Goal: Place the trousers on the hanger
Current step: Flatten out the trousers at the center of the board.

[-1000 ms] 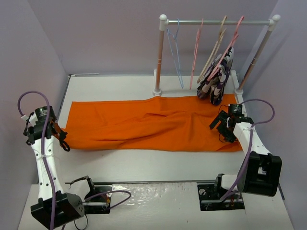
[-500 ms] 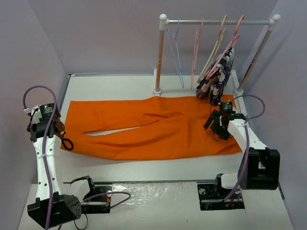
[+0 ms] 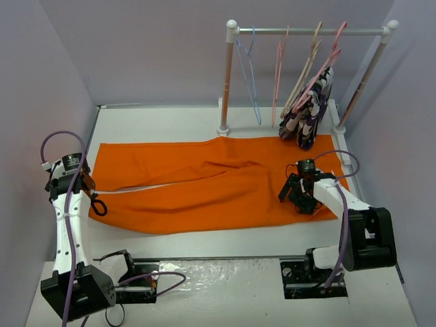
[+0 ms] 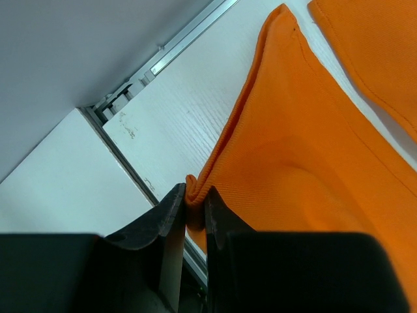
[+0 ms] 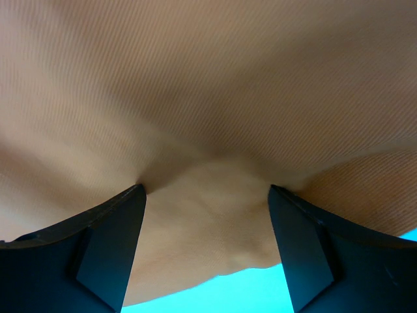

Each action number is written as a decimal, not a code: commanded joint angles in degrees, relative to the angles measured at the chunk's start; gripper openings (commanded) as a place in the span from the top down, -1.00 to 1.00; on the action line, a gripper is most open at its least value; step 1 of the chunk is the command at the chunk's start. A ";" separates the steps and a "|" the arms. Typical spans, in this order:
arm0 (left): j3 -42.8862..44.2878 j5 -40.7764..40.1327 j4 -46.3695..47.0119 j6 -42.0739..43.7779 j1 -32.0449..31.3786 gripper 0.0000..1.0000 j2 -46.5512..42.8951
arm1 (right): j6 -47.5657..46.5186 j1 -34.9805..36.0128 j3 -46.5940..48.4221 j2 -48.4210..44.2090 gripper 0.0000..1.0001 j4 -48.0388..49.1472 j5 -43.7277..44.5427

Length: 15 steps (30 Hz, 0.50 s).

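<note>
The orange trousers (image 3: 204, 184) lie flat across the table, legs to the left with a thin gap between them. My left gripper (image 3: 88, 185) is shut on the cuff edge of the near leg; the left wrist view shows the fingers (image 4: 194, 205) pinching a fold of the trousers (image 4: 306, 150). My right gripper (image 3: 294, 194) sits on the waist end, open. In the right wrist view its gripper (image 5: 207, 189) is spread wide, with a bulge of the trousers (image 5: 208, 85) between the fingers. The light-blue hanger (image 3: 251, 75) hangs empty at the left end of the rack.
The rack (image 3: 227, 75) stands at the back right with pink hangers (image 3: 278, 71), a beige hanger (image 3: 306, 65) and a patterned garment (image 3: 310, 112). Enclosure walls close the left, back and right. A metal rail (image 4: 176, 49) runs along the table's left edge.
The right gripper has moved left and nearer over the waist end. The left gripper has moved only a little with the cuff, and the legs have parted, showing a strip of table.
</note>
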 commanded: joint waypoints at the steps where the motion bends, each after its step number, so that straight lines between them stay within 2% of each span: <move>1: 0.45 -0.78 3.05 -2.34 1.45 1.00 -0.53 | 0.06 -10.90 -1.79 0.31 -0.54 -0.59 -1.78; 6: -1.52 1.47 3.85 -4.05 2.89 1.00 -0.50 | 0.32 -20.19 -1.34 -1.56 -0.54 -0.96 -3.30; 12: -3.59 7.37 2.54 -7.45 3.88 1.00 -0.41 | -1.81 -19.78 1.14 -5.36 -0.57 -1.61 -3.54; 15: -5.92 11.19 2.27 -10.96 3.92 0.96 -3.58 | -2.49 -18.10 1.67 -8.06 -0.59 -2.07 -2.36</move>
